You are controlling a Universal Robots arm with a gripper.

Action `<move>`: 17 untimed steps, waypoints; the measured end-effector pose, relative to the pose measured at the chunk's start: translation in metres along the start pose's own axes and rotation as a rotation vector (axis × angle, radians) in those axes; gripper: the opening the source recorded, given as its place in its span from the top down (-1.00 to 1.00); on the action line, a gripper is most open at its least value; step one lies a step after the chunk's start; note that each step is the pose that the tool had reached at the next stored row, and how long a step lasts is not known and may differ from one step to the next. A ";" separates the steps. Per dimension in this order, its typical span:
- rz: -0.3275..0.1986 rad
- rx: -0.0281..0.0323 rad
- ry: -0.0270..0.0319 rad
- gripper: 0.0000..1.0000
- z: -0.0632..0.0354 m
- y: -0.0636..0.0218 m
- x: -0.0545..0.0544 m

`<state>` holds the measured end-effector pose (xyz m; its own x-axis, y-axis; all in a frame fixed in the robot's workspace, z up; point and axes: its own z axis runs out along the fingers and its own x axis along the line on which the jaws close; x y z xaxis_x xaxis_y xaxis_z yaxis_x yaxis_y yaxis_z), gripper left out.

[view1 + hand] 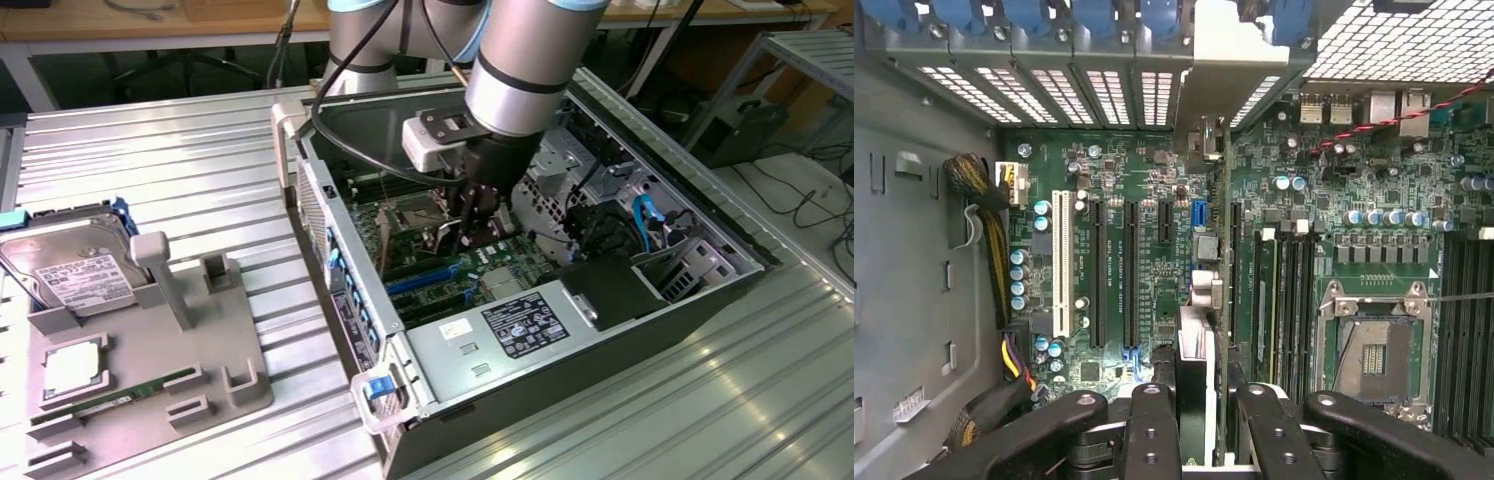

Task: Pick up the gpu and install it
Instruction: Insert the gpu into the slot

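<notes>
Inside the open computer case, the gripper is clamped on the gpu. The card stands on edge directly beneath it, over the motherboard. Its long axis runs parallel to the black slots, bracket end toward the vented rear wall.

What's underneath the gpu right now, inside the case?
The gpu, held edge-on in the gripper, hangs over the motherboard, between the black expansion slots and the memory slots. The strip of board directly beneath it is covered by the card itself.
</notes>
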<state>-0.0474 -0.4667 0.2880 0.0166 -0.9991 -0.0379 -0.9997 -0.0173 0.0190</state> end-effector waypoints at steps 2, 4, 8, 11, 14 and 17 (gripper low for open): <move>0.000 0.0000 0.0001 0.44 0.0000 0.0000 0.000; 0.000 0.0001 -0.0003 0.44 0.0004 0.0015 0.000; 0.000 0.0000 -0.0002 0.44 0.0051 0.0019 -0.001; 0.000 -0.0001 -0.0003 0.44 0.0081 0.0034 -0.001; 0.000 -0.0001 -0.0020 0.44 0.0096 0.0039 -0.001; 0.000 -0.0005 -0.0028 0.44 0.0111 0.0044 -0.001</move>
<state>-0.0521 -0.4657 0.2770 0.0165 -0.9990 -0.0407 -0.9997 -0.0173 0.0195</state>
